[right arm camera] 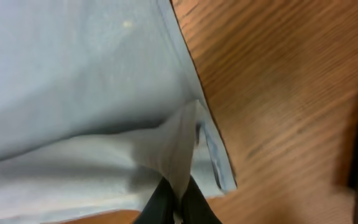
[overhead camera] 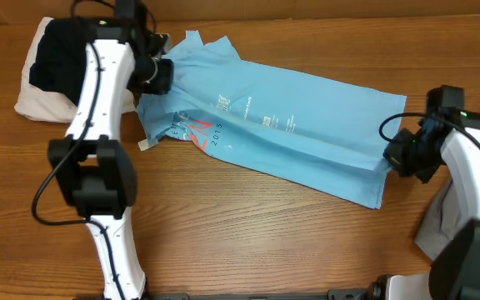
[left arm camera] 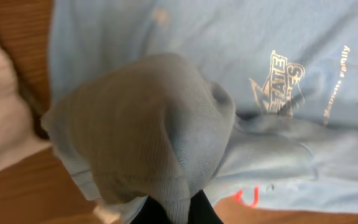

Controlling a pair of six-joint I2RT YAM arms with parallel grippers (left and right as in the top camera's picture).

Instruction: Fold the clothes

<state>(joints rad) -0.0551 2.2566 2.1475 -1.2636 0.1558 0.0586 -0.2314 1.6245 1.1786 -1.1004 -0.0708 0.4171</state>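
Observation:
The sky-blue T-shirt (overhead camera: 290, 125) lies stretched across the wooden table, folded lengthwise, with white and pink lettering near its left end. My left gripper (overhead camera: 158, 77) is shut on the shirt's collar end at the upper left; in the left wrist view the cloth (left arm camera: 160, 124) bunches up over the black fingers (left arm camera: 179, 214). My right gripper (overhead camera: 398, 157) is shut on the shirt's hem at the right; in the right wrist view the fingers (right arm camera: 176, 205) pinch a fold of the blue cloth (right arm camera: 73, 93).
A pile of black cloth (overhead camera: 61, 58) on beige cloth (overhead camera: 40, 104) sits at the back left corner. A grey garment (overhead camera: 440, 225) lies at the right edge behind my right arm. Bare wooden table (overhead camera: 265, 242) spreads in front.

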